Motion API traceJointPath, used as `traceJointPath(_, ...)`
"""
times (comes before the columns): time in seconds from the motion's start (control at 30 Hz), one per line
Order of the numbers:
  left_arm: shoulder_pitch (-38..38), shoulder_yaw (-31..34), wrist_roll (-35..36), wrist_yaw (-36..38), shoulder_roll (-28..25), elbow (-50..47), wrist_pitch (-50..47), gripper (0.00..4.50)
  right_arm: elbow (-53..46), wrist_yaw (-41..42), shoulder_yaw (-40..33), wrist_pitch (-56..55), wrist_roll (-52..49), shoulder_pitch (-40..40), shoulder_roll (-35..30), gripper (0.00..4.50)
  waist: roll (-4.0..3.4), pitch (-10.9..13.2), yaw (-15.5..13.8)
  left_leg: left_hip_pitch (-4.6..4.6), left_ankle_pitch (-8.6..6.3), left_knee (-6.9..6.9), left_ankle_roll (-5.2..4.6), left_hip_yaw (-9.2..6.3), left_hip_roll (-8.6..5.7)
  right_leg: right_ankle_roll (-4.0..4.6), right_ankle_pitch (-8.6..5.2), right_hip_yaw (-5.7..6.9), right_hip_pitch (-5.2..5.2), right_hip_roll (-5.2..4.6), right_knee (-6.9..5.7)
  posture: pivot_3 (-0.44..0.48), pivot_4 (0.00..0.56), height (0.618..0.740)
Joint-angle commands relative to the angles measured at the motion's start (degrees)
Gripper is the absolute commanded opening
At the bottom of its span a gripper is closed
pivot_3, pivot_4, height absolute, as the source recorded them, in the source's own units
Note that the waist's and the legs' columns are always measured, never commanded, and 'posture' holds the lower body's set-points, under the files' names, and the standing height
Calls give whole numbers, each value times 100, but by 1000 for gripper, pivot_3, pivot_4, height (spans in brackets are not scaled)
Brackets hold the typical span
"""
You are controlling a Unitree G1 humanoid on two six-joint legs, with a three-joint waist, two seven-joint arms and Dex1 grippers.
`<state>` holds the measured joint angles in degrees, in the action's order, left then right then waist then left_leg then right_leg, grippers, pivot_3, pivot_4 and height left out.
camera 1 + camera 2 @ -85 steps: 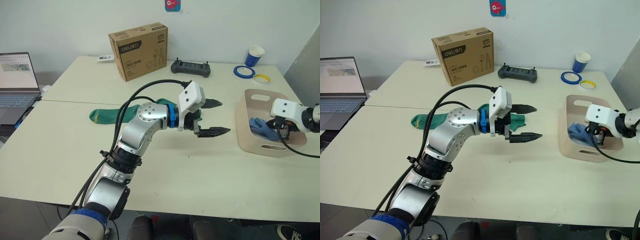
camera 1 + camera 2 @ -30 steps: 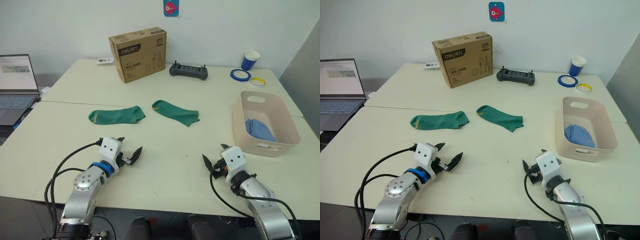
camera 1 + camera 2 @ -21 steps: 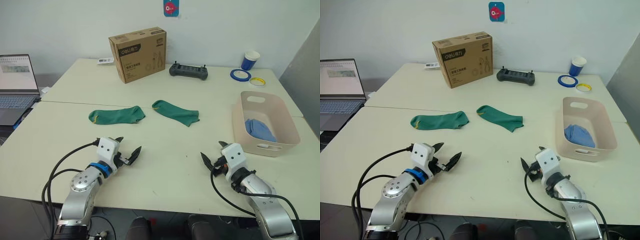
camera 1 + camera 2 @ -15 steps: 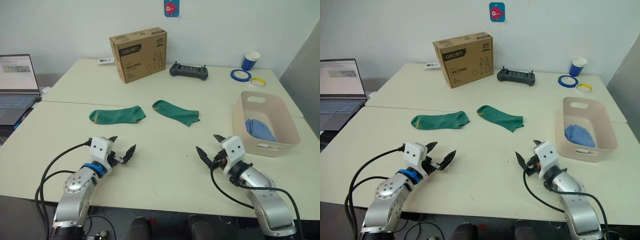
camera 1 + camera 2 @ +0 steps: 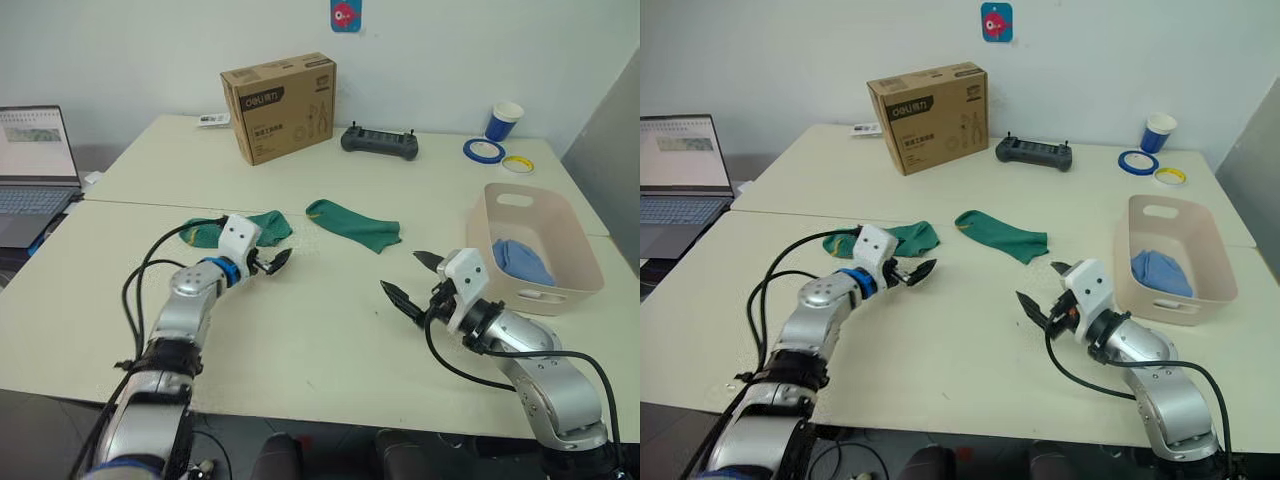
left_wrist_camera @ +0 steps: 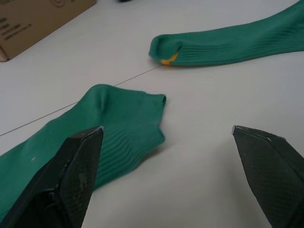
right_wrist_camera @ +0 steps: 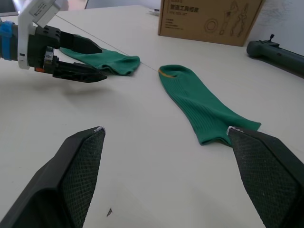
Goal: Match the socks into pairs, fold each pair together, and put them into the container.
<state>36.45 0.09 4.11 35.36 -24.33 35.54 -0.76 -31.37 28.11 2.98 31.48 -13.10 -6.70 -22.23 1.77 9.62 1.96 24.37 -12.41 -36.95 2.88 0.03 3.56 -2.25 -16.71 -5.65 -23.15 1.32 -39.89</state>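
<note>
Two dark green socks lie flat near the table's middle, the left sock (image 5: 268, 224) and the right sock (image 5: 358, 226) with a yellowish toe mark. My left gripper (image 5: 278, 259) is open, low over the table at the left sock's open end (image 6: 114, 124), with nothing between its fingers. The right gripper (image 5: 402, 272) is open and empty, between the right sock (image 7: 202, 105) and the container. That container, a pale pink basin (image 5: 482, 250), stands at the right and holds a folded light blue sock (image 5: 522, 262).
A brown cardboard box (image 5: 280, 105) and a black controller (image 5: 380, 140) sit at the back. A blue cup (image 5: 506, 118) and tape rolls (image 5: 485, 150) are at the back right. A laptop (image 5: 35, 165) is at the far left. A seam crosses the table between the socks.
Both arms have drawn back toward the table's near edge. The left gripper has come up to the left sock's end; the right has come out of the basin. The left stays open; the right has opened.
</note>
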Motion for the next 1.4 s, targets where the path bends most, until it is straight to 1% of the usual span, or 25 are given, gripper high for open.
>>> traceJointPath(0.03, 483, -153, -316, -223, 117, 691, 485, 4500, -243, -141, -137, -4, -34, -27, -13, 4414, 1, 1, 1, 0, 0, 1, 0, -1, 1, 3, 2, 1, -1, 1, 0, 0, 150, 740)
traceJointPath(0.1, 727, -275, -553, -391, 122, 1121, 517, 4500, -284, -191, -145, 21, -33, -10, -19, 4414, 1, 1, -4, 0, 0, 1, 0, -6, 2, 2, 1, 5, -2, 4, -3, 0, 150, 740)
traceJointPath(0.2, 910, -281, -652, -495, 81, 1492, 536, 4500, -331, -216, -160, 56, -54, 5, -49, 4414, 2, 1, 4, 0, 0, 1, 0, -6, 2, -2, -1, 4, -2, 6, -3, 0, 150, 740)
traceJointPath(0.4, 929, -221, -692, -588, -51, 1684, 525, 4500, -362, -264, -211, 84, -65, 0, -102, 4414, 1, 1, 11, -2, 0, 0, 0, -4, 4, -3, -1, 3, -1, 6, -6, 0, 150, 740)
traceJointPath(0.5, 911, -144, -661, -715, -107, 1686, 346, 3911, -342, -240, -219, 87, -67, -32, -121, 4500, 1, 1, 12, -3, 0, 1, 0, -5, 4, -4, -1, 3, -1, 6, -7, 0, 150, 740)
traceJointPath(0.6, 915, -40, -574, -763, -76, 1659, 133, 2956, -295, -222, -220, 56, -45, -75, -147, 4500, 1, 1, 15, -3, 0, 0, 1, -4, 4, -4, -2, 3, -1, 6, -7, 0, 150, 740)
traceJointPath(0.8, 829, -45, -541, -658, -81, 1475, 114, 984, -299, -200, -197, 60, -80, -94, -151, 4500, 1, 1, 25, -3, 0, 0, 1, -4, 4, -4, -1, 3, -1, 6, -7, 0, 150, 740)
traceJointPath(0.87, 783, -39, -498, -561, -95, 1359, 137, 302, -316, -180, -188, 68, -109, -90, -144, 4500, 1, 1, 25, -3, 0, 1, 1, -4, 4, -4, -1, 3, -1, 6, -7, 0, 150, 740)
traceJointPath(0.9, 742, -33, -461, -473, -104, 1261, 143, 33, -329, -163, -183, 68, -125, -75, -148, 4500, 1, 1, 25, -2, 0, 1, 1, -4, 4, -3, -1, 3, -1, 6, -6, 0, 150, 740)
traceJointPath(1.0, 597, -1, -398, -319, -155, 910, -14, 33, -389, -112, -162, 81, -175, -14, -178, 4500, 2, 1, 21, -2, 0, 2, 1, -4, 5, -1, 0, 3, -1, 6, -6, 0, 150, 740)
traceJointPath(1.03, 387, -9, -284, -79, -222, 422, -215, 33, -518, 62, -145, 119, -308, 90, -279, 4500, 1, 1, 17, -2, 0, 2, 1, -5, 5, -1, 0, 4, -1, 6, -6, 0, 150, 740)
traceJointPath(1.1, 105, -17, -141, 213, -301, -241, -513, 33, -672, 270, -128, 164, -483, 213, -413, 4500, 1, 1, 17, 0, 0, 4, 1, -2, 5, 0, 0, 1, -2, 4, -5, 0, 150, 740)
traceJointPath(1.13, -141, -92, -14, 514, -389, -803, -778, 33, -817, 507, -146, 211, -664, 299, -582, 4500, 1, 1, 21, 0, 0, 4, 1, -3, 5, 3, 1, 2, -1, 3, -5, 0, 150, 740)
traceJointPath(1.23, -693, -337, 311, 1272, -619, -2080, -1458, 33, -1050, 1043, -174, 256, -993, 347, -1043, 4500, 2, 2, 20, 1, 0, 5, 1, -4, 5, 4, 1, 3, -2, 2, -5, 0, 150, 740)
traceJointPath(1.4, -1181, -744, 718, 2163, -928, -3374, -2289, 33, -1093, 1251, -254, 253, -1285, 82, -1291, 4500, 2, 2, 27, -3, 1, 0, 1, -4, 6, -4, -3, 2, 1, 2, -6, 0, 150, 740)
